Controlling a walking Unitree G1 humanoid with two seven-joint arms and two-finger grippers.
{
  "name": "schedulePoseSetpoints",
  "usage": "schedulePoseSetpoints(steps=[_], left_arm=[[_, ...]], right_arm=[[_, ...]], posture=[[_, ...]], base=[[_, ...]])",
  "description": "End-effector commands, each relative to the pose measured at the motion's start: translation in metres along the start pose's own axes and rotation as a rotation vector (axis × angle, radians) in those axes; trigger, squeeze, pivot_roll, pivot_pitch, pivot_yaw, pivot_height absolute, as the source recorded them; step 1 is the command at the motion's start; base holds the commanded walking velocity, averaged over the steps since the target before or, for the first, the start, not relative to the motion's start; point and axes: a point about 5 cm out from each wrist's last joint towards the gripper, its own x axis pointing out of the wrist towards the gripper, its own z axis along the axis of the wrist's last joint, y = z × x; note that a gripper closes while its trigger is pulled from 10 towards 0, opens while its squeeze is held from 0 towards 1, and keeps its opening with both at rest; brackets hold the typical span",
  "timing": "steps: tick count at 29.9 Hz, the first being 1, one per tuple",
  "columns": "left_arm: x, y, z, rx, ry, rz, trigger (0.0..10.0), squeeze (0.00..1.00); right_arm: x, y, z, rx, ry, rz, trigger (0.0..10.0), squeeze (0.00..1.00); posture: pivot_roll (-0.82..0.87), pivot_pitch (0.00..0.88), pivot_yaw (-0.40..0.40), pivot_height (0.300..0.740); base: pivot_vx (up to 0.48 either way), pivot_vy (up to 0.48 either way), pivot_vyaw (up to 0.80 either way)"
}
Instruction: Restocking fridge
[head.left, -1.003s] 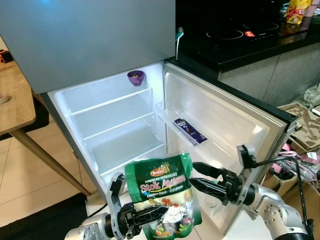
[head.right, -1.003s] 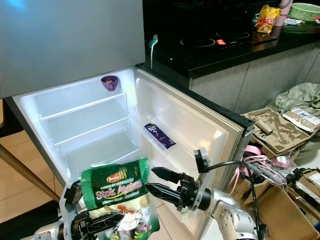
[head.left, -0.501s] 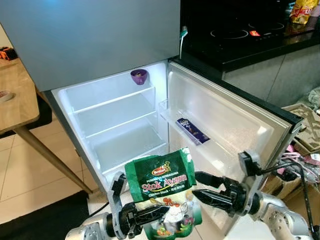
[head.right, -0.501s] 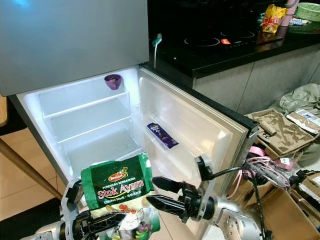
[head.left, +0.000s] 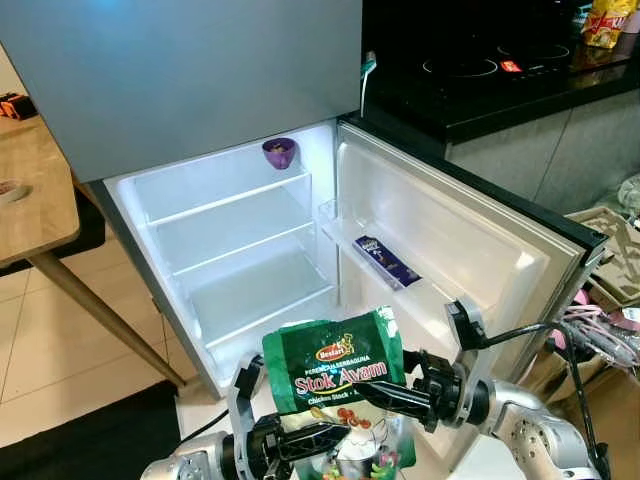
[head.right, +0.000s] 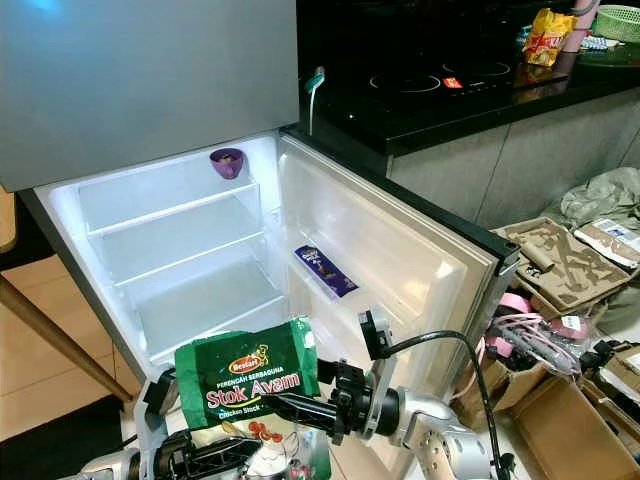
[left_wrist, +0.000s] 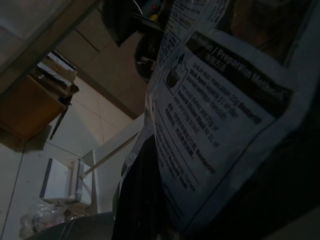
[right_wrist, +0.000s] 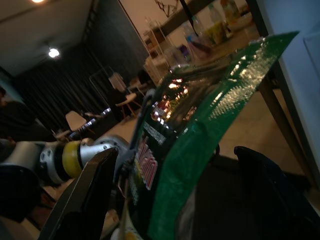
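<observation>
— So, where is the pouch?
— The green Stok Ayam pouch (head.left: 342, 385) stands upright in front of the open fridge (head.left: 235, 250), low in the head views and below the bottom shelf's front edge. The left gripper (head.left: 318, 436) has its black fingers closed on the pouch's lower part, and in the left wrist view the printed back of the pouch lies right against them.

— And the other gripper?
— The right gripper (head.left: 378, 392) reaches in from the right with its fingers spread apart, one on each side of the pouch's edge. The right wrist view has the green edge between the two fingers; whether either one touches it, I cannot tell.

— What is in the fridge?
— A small purple cup (head.right: 227, 161) sits on the top shelf at the back right corner. A dark blue wrapped bar (head.left: 385, 260) lies in the door rack (head.left: 345, 232) of the open door (head.right: 400, 250). The lower shelves are lit and bare.

— Around it?
— A black cooktop counter (head.right: 450, 85) runs to the right with a yellow snack bag (head.right: 545, 35) on it, a wooden table (head.left: 30, 190) stands to the left, and cardboard boxes (head.right: 560, 260) lie on the floor at the right.
</observation>
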Motion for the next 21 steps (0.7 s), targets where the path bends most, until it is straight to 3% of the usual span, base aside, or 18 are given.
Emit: schedulePoseSetpoints(steps=[1, 6, 17, 18, 19, 20, 21], left_arm=[[0.0054, -0.0028, 0.0002, 0.013, 0.001, -0.034, 10.0, 0.0], [0.0055, -0.0028, 0.0024, 0.018, -0.006, -0.031, 10.0, 0.0], [0.0044, -0.0025, 0.004, 0.024, -0.006, -0.028, 10.0, 0.0], [0.0044, -0.0025, 0.0039, 0.023, -0.005, -0.028, 10.0, 0.0], [0.0045, -0.0026, 0.0038, 0.023, -0.005, -0.029, 10.0, 0.0], [0.0049, -0.0026, 0.0035, 0.022, -0.004, -0.03, 10.0, 0.0], [0.0052, -0.0026, 0.0032, 0.021, -0.004, -0.031, 10.0, 0.0]], right_arm=[[0.0033, 0.0029, -0.005, -0.011, 0.047, 0.009, 10.0, 0.0], [-0.0029, 0.0065, -0.0114, -0.009, 0.123, 0.025, 10.0, 0.0], [-0.0023, 0.0062, -0.0123, -0.011, 0.134, 0.014, 10.0, 0.0], [-0.0016, 0.0066, -0.0121, -0.007, 0.128, 0.019, 4.5, 0.0], [-0.0011, 0.007, -0.0117, -0.003, 0.121, 0.021, 3.3, 0.0], [-0.0009, 0.0071, -0.0113, 0.001, 0.113, 0.022, 0.0, 0.0], [-0.0009, 0.0071, -0.0108, 0.003, 0.108, 0.02, 0.0, 0.0]], posture=[[-0.1, 0.063, 0.028, 0.74], [-0.1, 0.065, 0.026, 0.74], [-0.1, 0.069, 0.027, 0.74], [-0.1, 0.069, 0.027, 0.74], [-0.1, 0.069, 0.027, 0.74], [-0.1, 0.068, 0.024, 0.74], [-0.1, 0.068, 0.024, 0.74]], base=[[0.0, 0.0, 0.0], [0.0, 0.0, 0.0], [0.0, 0.0, 0.0], [0.0, 0.0, 0.0], [0.0, 0.0, 0.0], [0.0, 0.0, 0.0], [0.0, 0.0, 0.0]])
